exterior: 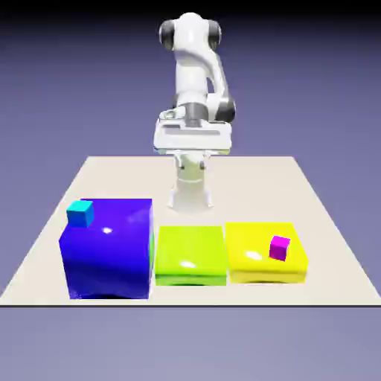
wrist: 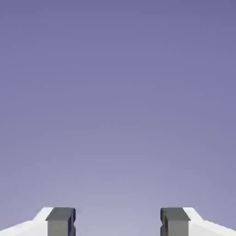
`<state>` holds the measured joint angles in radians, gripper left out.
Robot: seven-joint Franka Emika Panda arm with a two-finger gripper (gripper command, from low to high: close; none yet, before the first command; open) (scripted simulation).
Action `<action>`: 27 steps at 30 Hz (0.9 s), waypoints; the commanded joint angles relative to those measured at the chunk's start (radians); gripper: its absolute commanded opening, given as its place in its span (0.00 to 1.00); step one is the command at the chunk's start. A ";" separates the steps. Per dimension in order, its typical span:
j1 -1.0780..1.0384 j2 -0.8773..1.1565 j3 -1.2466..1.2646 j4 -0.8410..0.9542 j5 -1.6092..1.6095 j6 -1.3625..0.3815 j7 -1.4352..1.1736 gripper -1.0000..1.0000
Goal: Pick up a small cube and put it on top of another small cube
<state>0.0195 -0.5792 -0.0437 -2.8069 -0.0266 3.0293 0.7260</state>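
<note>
Going by the exterior view, with the green block (exterior: 190, 257) as landmark: 1 blue block (exterior: 110, 249) just beside it on the exterior view's left, clearly taller. 1 tiny cyan cube (exterior: 79, 213) on top of that, at the edge away from the green block. Green block itself is low and flat-topped, on the pale table (exterior: 260, 186). Behind it, toward the table's far edge, 1 white arm (exterior: 191, 71), its gripper (wrist: 118, 222) above table level. Claw is open: 2 grey fingertips (wrist: 61, 222) well apart in the hand view, only blue-violet backdrop (wrist: 118, 106) between them. On the green block's other side, 1 low yellow block (exterior: 249, 253), just beside it, with 1 tiny magenta cube (exterior: 280, 248) on top, toward the side away from green. Orange-yellow small cube: can't tell where it is.
</note>
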 commanded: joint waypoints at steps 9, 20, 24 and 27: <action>0.056 -0.069 -0.326 0.023 -0.198 -0.057 -0.112 0.50; 0.124 -0.153 -0.725 0.052 -0.440 -0.128 -0.249 0.50; 0.149 -0.183 -0.870 0.062 -0.528 -0.153 -0.298 0.50; 0.168 -0.206 -0.979 0.070 -0.594 -0.172 -0.336 0.50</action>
<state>0.1872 -0.7853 -1.0222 -2.7372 -0.6209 2.8568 0.3905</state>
